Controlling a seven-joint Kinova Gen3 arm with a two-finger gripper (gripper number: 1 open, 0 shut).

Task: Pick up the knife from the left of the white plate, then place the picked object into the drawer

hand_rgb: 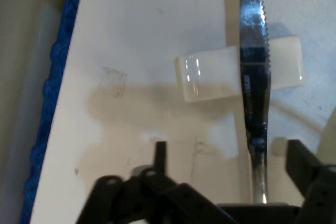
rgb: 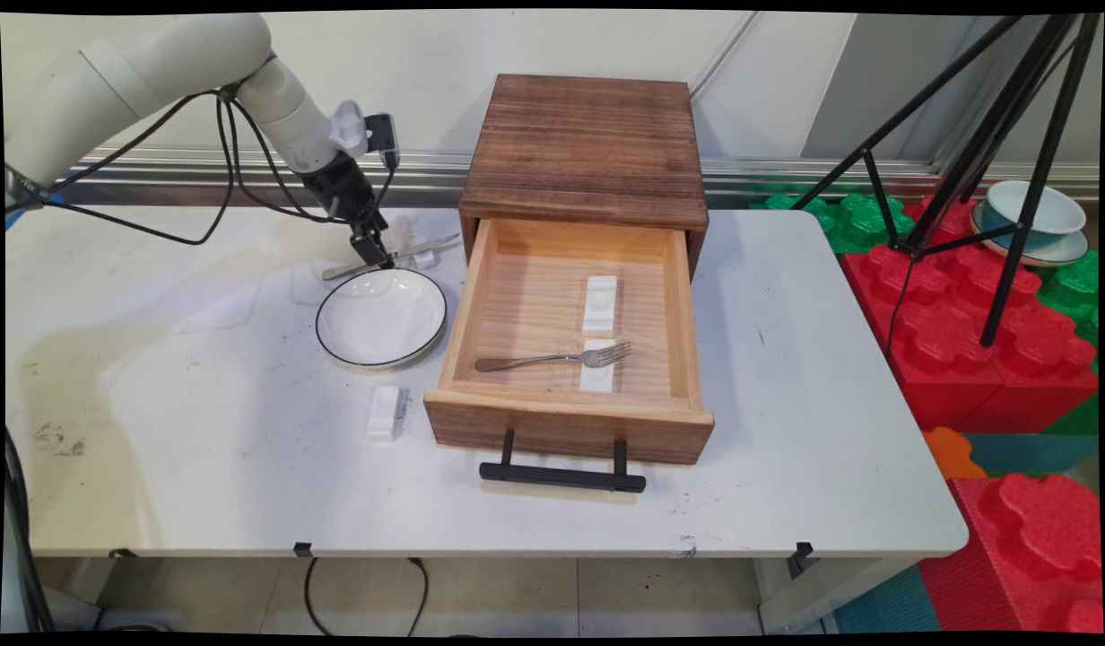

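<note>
Claw (rgb: 370, 254) is low over the back-left of the worktop (rgb: 203, 431), spread wide w/ nothing gripped. In the hand view one finger (hand_rgb: 160, 155) stands left of the knife (hand_rgb: 254, 103), the other finger (hand_rgb: 302, 163) right of it, neither touching the blade as far as can be seen. Knife is serrated, lying across a small white rest (hand_rgb: 210, 77), handle end toward the claw. In the main view the knife (rgb: 387, 256) sits right at the claw tips.

Just below the claw: white plate (rgb: 381, 318) w/ dark rim. Further on the near side of the plate, a second white rest (rgb: 385, 412) on the worktop. To the claw's right: wooden box (rgb: 588, 148) w/ its drawer (rgb: 570, 422) pulled out; inside, a fork (rgb: 557, 358) lying w/ its tines on one white rest (rgb: 597, 374), another white rest (rgb: 600, 305) behind it. No readable writing or labels on anything.
</note>
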